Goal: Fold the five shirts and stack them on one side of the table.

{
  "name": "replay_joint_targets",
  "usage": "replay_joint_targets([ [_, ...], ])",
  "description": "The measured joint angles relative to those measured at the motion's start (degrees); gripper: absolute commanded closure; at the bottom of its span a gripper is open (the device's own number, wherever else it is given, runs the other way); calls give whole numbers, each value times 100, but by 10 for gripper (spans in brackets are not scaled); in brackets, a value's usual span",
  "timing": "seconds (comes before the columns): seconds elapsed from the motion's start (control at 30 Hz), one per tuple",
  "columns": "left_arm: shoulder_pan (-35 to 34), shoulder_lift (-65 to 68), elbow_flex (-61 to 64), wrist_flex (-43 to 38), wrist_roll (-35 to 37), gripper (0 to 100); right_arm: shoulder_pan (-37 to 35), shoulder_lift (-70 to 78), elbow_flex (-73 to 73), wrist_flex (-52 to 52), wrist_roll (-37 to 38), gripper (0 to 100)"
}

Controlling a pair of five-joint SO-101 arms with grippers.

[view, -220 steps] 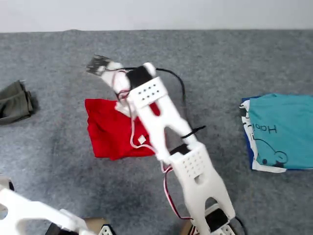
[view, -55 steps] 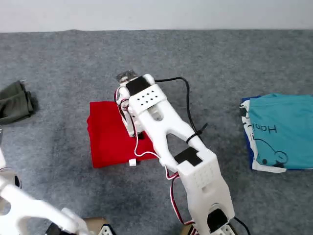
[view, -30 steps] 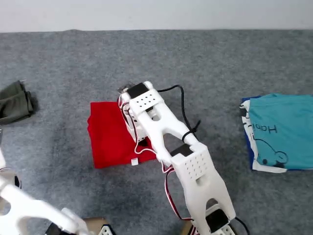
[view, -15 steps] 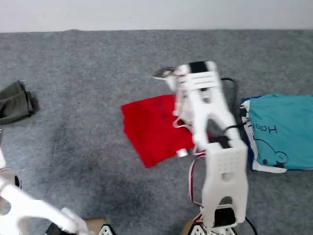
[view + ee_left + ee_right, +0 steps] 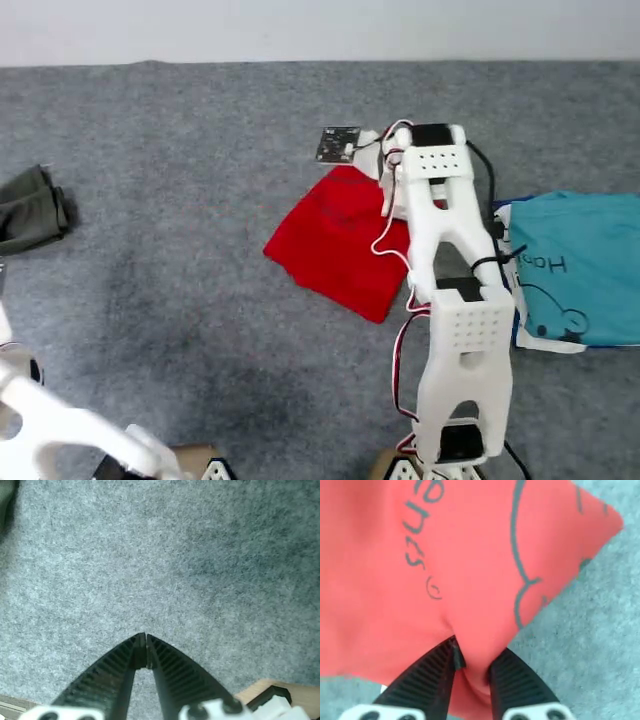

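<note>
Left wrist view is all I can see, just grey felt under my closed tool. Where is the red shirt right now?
Observer: The red shirt lies near the middle of the table, turned at an angle. The right tool is pinching a fold of it.
Operator: Okay. Is there a stack started anywhere?
Observer: Yes. A teal shirt tops a folded pile at the table's edge on the right arm's side. Blue and white layers show beneath it.
</note>
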Motion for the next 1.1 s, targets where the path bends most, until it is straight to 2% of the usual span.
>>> replay_joint_targets([
  [0.2,0,0,0,0,0,994,-18,-114,0,-35,-1248,742],
  [0.33,0,0,0,0,0,994,97,-571,0,-35,-2620,735],
  [0.5,0,0,0,0,0,994,9,-1196,0,440,-4747,733],
  [0.7,0,0,0,0,0,994,-475,-1380,0,1178,-8141,731],
  [0.77,0,0,0,0,0,994,-607,-1380,0,1327,-9055,716],
  [0.93,0,0,0,0,0,994,-730,-1319,0,1398,-10163,552],
  [1.1,0,0,0,0,-325,994,-730,-932,0,1398,-10734,535],
])
